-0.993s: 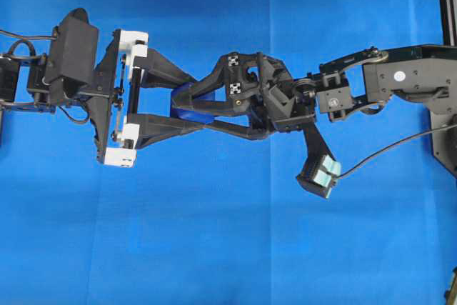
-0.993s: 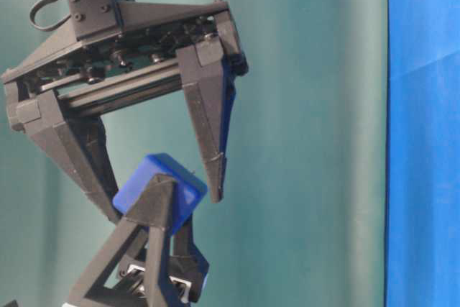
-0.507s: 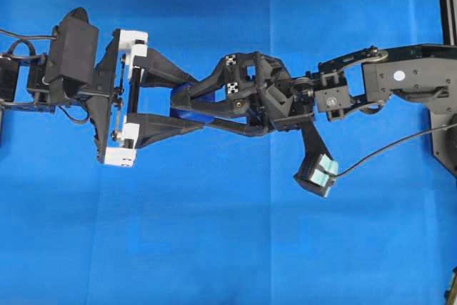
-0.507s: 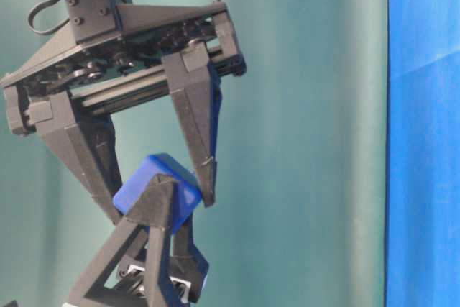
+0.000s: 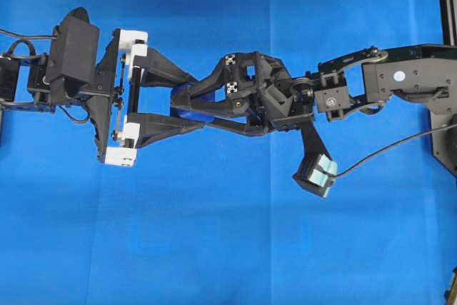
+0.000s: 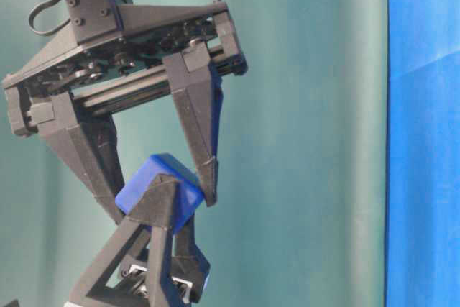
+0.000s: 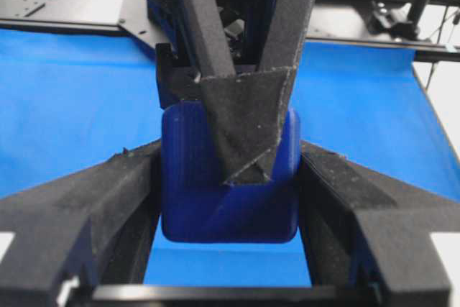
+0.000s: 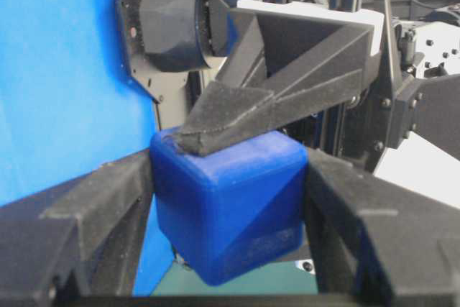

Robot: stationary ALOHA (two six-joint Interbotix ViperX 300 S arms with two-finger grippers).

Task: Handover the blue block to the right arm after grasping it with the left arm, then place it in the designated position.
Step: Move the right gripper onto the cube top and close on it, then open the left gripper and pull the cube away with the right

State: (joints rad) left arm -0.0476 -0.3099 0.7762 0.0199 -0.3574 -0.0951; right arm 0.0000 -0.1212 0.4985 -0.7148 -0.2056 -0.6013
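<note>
A: What could go wrong here?

B: Both grippers are clamped on the blue block (image 8: 228, 203) in mid-air above the blue cloth (image 5: 228, 248). If the left gripper (image 5: 187, 102) lets go before the right gripper (image 5: 189, 103) has firm hold, I'd expect the block to twist or drop.

A: Each about half closed on it?

B: Yes, pads pressing opposite faces, crosswise.

A: And the block?

B: Small, dark blue, rounded edges, smooth.
</note>
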